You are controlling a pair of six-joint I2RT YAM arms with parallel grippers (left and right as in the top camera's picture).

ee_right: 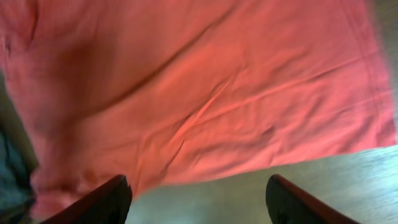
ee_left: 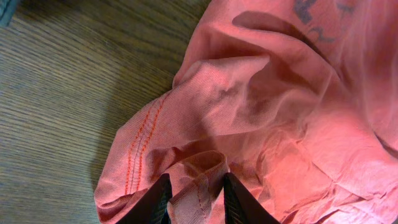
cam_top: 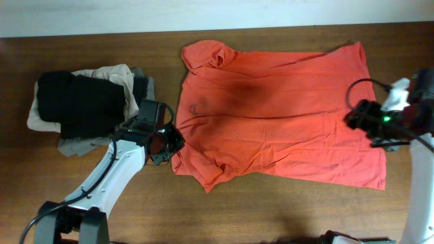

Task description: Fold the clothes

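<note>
The clothes, a red-orange T-shirt (cam_top: 271, 112), lie spread across the table with the lower left sleeve rumpled. My left gripper (cam_top: 169, 144) is at that sleeve. In the left wrist view its jaws (ee_left: 196, 202) stand a little apart, with a fold of the stitched sleeve hem (ee_left: 199, 177) lying between them. My right gripper (cam_top: 361, 120) hovers over the shirt's right edge. Seen from the right wrist, it (ee_right: 199, 199) is open and empty over bare wood, the shirt (ee_right: 186, 81) just ahead of the fingertips.
A pile of folded black, beige and grey garments (cam_top: 81, 102) sits at the left, close behind the left arm. The brown wooden table (cam_top: 271, 210) shows along the front, and a white wall edge runs along the back.
</note>
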